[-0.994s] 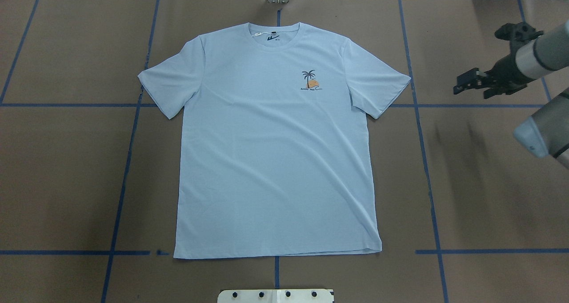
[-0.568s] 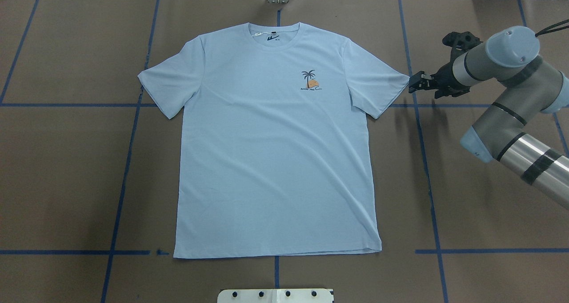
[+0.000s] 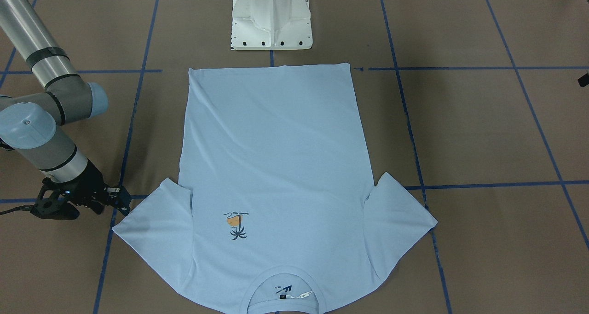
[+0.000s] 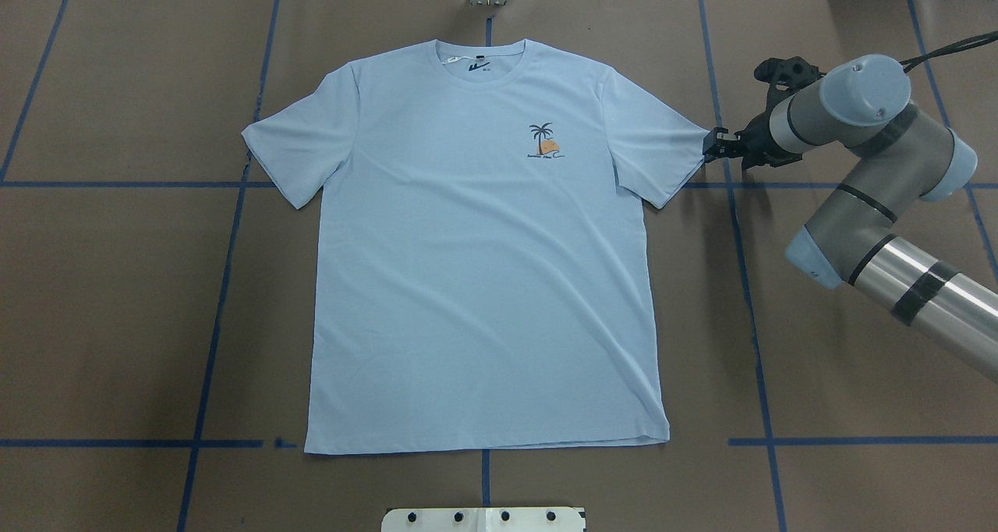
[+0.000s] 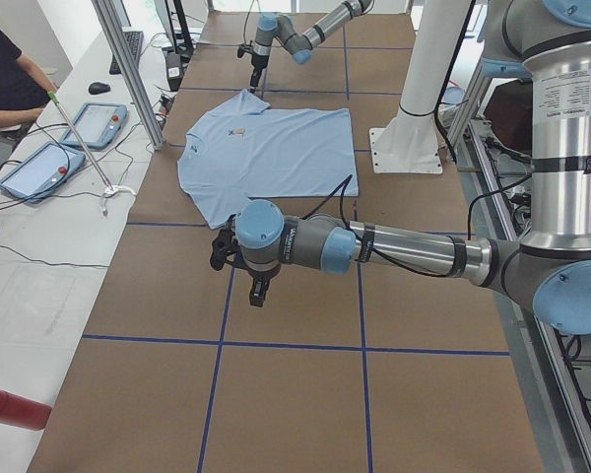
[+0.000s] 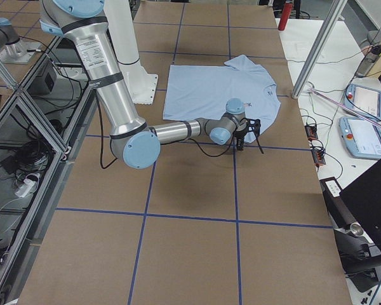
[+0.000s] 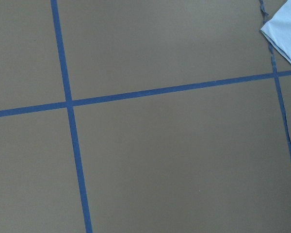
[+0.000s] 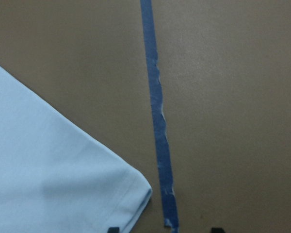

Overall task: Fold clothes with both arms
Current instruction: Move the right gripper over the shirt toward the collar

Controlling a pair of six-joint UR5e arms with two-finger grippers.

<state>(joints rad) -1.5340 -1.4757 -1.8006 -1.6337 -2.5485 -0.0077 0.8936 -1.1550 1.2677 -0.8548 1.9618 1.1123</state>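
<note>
Table (image 4: 117, 321), right jaws nearer T-shirt (image 4: 475, 282)

One T-shirt (image 4: 483, 282), two robot arms (image 4: 873, 204) (image 5: 404, 251), one white pedestal (image 3: 271, 14)

pale blue T-shirt (image 4: 475, 282), brown table (image 4: 117, 321), blue tape (image 4: 93, 443)

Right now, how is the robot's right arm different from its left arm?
The right arm reaches the shirt, with the right gripper at the sleeve tip; the left arm has the left gripper over bare table, away from the shirt. The right gripper is open; I cannot tell about the left gripper. Both arms are silver-grey with pale blue caps, and neither holds the shirt.
</note>
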